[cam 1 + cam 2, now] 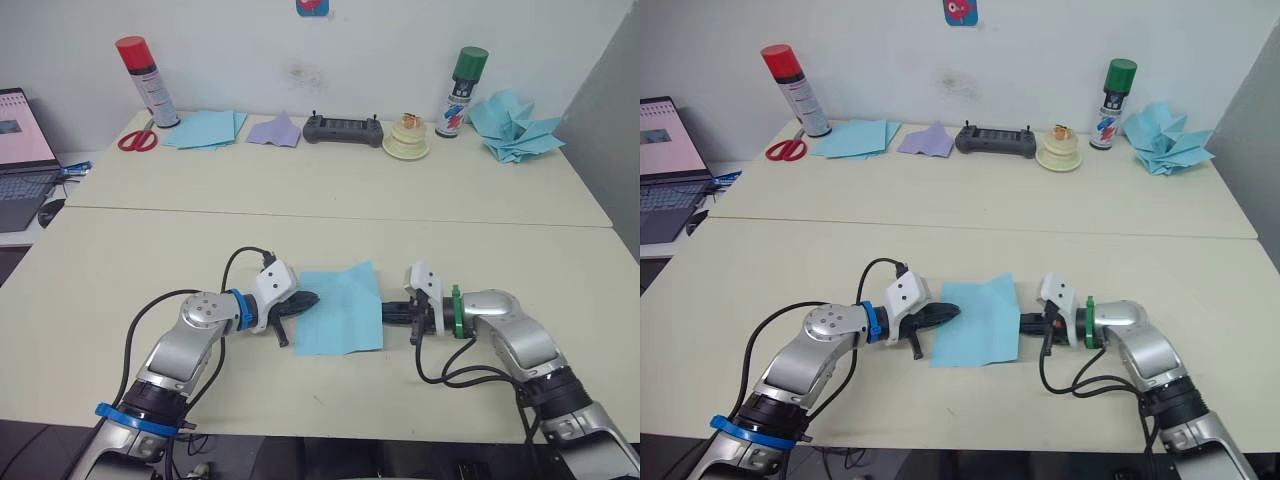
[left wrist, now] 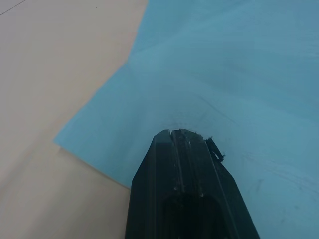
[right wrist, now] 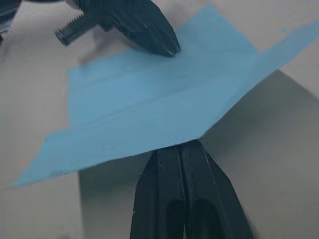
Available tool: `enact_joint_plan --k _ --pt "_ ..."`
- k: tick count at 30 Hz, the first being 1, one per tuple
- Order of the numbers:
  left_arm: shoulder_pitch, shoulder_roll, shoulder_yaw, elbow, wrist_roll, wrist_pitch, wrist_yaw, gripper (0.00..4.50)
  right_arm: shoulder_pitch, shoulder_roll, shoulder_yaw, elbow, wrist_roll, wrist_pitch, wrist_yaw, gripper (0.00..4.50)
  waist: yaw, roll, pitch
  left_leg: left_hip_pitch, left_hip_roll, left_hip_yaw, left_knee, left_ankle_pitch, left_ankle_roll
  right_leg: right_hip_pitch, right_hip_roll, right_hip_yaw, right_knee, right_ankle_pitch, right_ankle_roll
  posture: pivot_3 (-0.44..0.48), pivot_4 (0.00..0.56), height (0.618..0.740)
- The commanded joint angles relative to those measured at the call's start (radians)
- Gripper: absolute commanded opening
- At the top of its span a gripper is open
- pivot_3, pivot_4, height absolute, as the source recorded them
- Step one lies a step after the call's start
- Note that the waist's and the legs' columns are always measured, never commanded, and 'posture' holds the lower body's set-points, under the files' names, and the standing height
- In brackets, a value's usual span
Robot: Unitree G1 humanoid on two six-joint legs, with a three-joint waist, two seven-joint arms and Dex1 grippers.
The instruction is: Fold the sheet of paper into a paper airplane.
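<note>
Lying flat near the front of the smooth beige table (image 1: 120, 250), the sheet of paper (image 1: 340, 310) is thin, matte sky-blue, creased lengthwise with one far corner lifted. Left gripper (image 1: 308, 299) presses on its left edge, black ribbed fingers closed together; right gripper (image 1: 386, 313) pinches the raised right edge.
</note>
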State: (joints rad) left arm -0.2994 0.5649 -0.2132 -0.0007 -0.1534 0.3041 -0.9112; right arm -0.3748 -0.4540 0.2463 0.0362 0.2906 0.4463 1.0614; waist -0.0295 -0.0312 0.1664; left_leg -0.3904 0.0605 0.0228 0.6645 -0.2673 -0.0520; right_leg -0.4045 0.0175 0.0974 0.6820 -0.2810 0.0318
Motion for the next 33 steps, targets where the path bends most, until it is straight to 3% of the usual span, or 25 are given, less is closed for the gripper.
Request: enact_joint_plan --k 1,6,18,33 --pt "0.010 -0.007 -0.039 0.023 0.019 0.027 -0.017 0.00 -0.053 0.033 -0.059 -0.036 0.075 0.067 -0.022 0.05 0.001 0.000 0.000 0.000 0.000 0.000 0.000 0.000 0.000 0.000 0.000 0.000 0.000 0.000 0.000 0.000 0.150 0.740" --pt "0.012 -0.005 -0.037 0.020 0.017 0.032 -0.023 0.00 -0.108 0.078 -0.056 -0.033 0.102 0.111 -0.035 0.05 0.001 0.000 0.000 0.000 0.000 0.000 0.000 0.000 0.000 0.000 0.000 0.000 0.000 0.000 0.000 0.000 0.150 0.740" --pt "0.039 0.029 -0.018 -0.002 0.002 0.095 -0.045 0.00 -0.154 0.168 0.070 0.150 -0.030 -0.049 -0.025 0.05 -0.003 0.001 -0.001 0.000 0.000 0.000 0.000 0.000 0.000 0.000 0.000 -0.001 0.000 0.000 0.000 0.000 0.150 0.740" --pt "0.051 0.112 0.066 -0.043 -0.065 0.145 -0.081 0.00 -0.219 0.190 0.160 0.329 -0.228 -0.167 -0.067 0.05 -0.025 0.002 -0.005 0.004 0.002 0.000 -0.002 0.000 0.000 0.001 0.002 0.000 0.001 0.000 0.000 0.000 0.150 0.740"
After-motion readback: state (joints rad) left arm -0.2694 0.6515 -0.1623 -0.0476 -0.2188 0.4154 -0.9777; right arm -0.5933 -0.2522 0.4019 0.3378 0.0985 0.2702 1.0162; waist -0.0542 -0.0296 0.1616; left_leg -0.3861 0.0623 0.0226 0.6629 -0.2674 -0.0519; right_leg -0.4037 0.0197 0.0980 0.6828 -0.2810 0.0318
